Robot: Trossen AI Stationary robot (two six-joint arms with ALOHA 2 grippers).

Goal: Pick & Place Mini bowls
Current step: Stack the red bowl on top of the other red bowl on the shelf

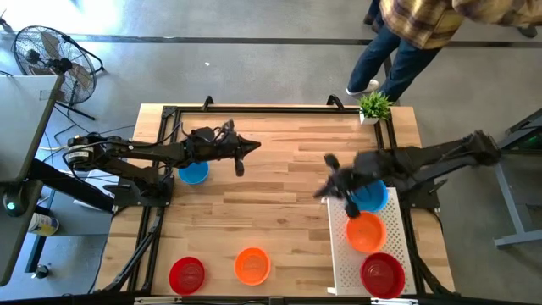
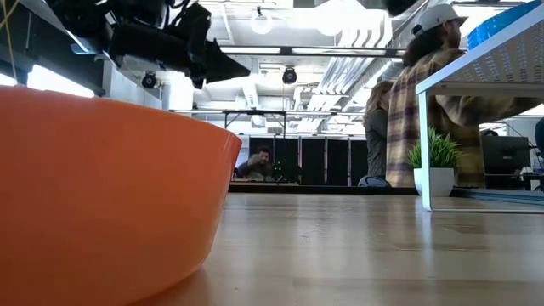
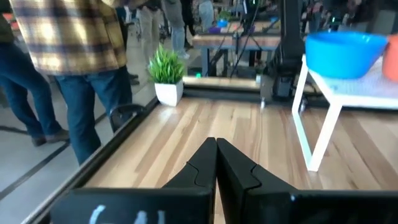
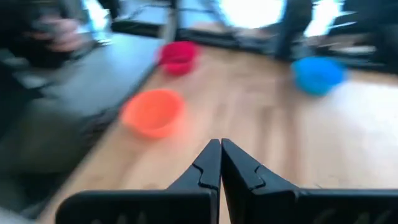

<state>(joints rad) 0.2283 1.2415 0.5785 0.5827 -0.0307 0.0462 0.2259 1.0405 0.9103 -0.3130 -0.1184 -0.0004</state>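
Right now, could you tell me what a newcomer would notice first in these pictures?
Three mini bowls, blue, orange and red, line the white tray at the table's right edge, with the right gripper shut beside them. Red, orange and blue bowls sit loose on the left side.

1. Overhead, the high view looks straight down on the whole desk (image 1: 279,212).
2. The low view sits at desk level, right against an orange bowl (image 2: 102,195), facing the room.
3. Each wrist view looks forward past its own fingers.
4. Left wrist and low views share the potted plant (image 3: 166,78).
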